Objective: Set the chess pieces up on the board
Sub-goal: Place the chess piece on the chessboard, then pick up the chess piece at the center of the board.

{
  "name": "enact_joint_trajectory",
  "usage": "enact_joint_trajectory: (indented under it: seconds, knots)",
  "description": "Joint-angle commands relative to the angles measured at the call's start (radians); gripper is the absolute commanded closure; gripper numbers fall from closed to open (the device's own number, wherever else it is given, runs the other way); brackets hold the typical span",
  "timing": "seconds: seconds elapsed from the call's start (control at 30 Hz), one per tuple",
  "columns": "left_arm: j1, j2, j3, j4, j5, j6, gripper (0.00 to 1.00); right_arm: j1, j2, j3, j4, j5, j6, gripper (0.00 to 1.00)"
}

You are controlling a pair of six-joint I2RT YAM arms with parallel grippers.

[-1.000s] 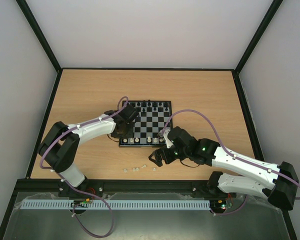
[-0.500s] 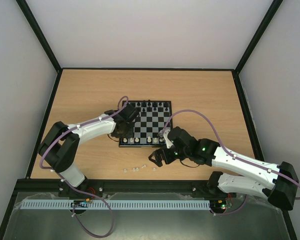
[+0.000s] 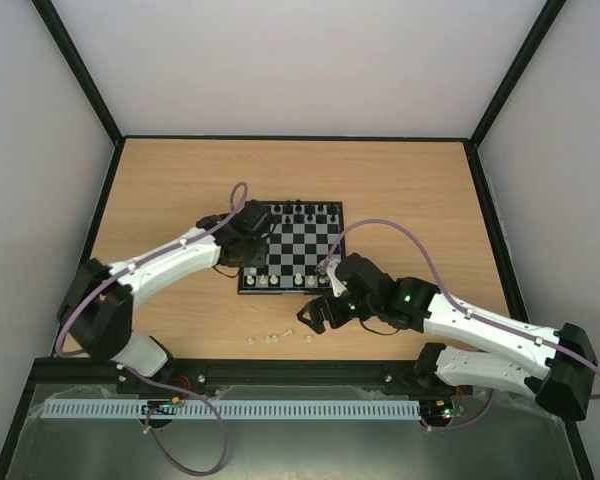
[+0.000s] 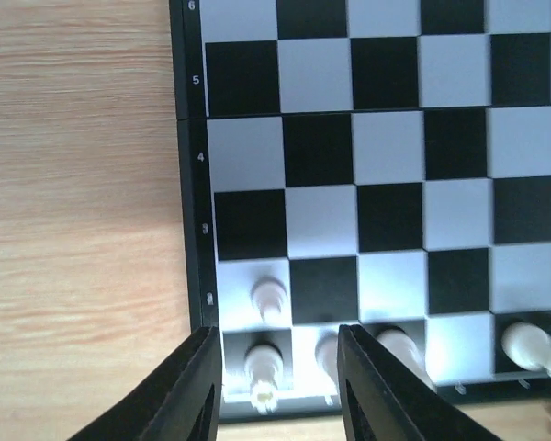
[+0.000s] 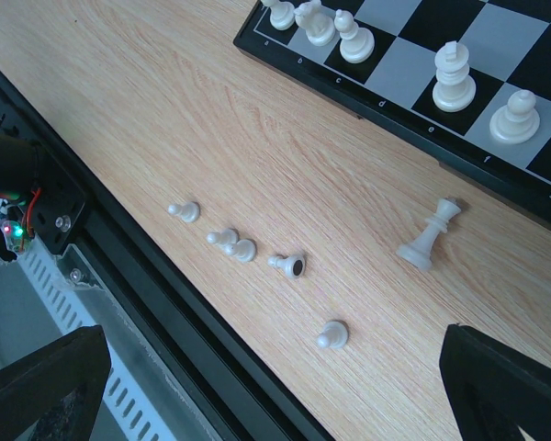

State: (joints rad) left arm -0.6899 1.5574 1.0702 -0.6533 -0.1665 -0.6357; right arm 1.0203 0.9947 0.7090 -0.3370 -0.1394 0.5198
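The board [image 3: 302, 240] lies mid-table, with black pieces along its far edge and several white chess pieces [image 3: 280, 282] on its near rows. My left gripper [image 3: 252, 260] hangs open and empty over the board's near-left corner. In the left wrist view its fingers [image 4: 191, 393] flank a white piece [image 4: 261, 367], with a pawn [image 4: 268, 296] just ahead. My right gripper [image 3: 315, 314] is wide open and empty above the table, in front of the board. Below it lie several loose white pawns [image 5: 241, 248] and a taller toppled white piece [image 5: 432, 237].
The loose pawns [image 3: 272, 338] lie close to the table's black front rail [image 3: 280, 365]. In the right wrist view the board's near edge [image 5: 386, 115] carries several standing white pieces. Bare wood surrounds the board on the left, right and far sides.
My left arm has swung its elbow back and to the left and its gripper has shifted slightly away over the board's left edge. The right arm and the pieces have not moved.
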Motion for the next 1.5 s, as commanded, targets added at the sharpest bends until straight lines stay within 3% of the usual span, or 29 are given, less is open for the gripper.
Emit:
enact_joint_trajectory:
  seconds: [0.0, 0.4, 0.57, 0.7, 1.0, 1.3, 1.47]
  knots:
    - [-0.053, -0.143, 0.011, -0.113, -0.032, -0.043, 0.60, -0.003, -0.001, -0.010, -0.005, -0.010, -0.012, 0.01]
    - [-0.312, -0.462, -0.214, -0.246, 0.010, -0.267, 0.27, -0.003, -0.040, -0.005, -0.020, 0.043, 0.001, 0.01]
    - [-0.410, -0.493, -0.297, -0.236, 0.025, -0.361, 0.18, -0.003, -0.052, -0.005, -0.020, 0.052, 0.002, 0.02]
    - [-0.454, -0.433, -0.332, -0.189, 0.034, -0.390, 0.16, -0.003, -0.047, -0.003, -0.019, 0.049, 0.000, 0.02]
    - [-0.512, -0.254, -0.344, -0.118, 0.047, -0.413, 0.24, -0.003, -0.054, -0.006, -0.015, 0.041, -0.001, 0.01]
    - [-0.546, -0.175, -0.351, -0.079, 0.080, -0.423, 0.50, -0.003, -0.070, -0.010, -0.012, 0.033, -0.002, 0.01]
    - [-0.546, -0.157, -0.355, -0.081, 0.080, -0.422, 0.57, -0.003, -0.075, -0.013, -0.010, 0.030, -0.002, 0.01]
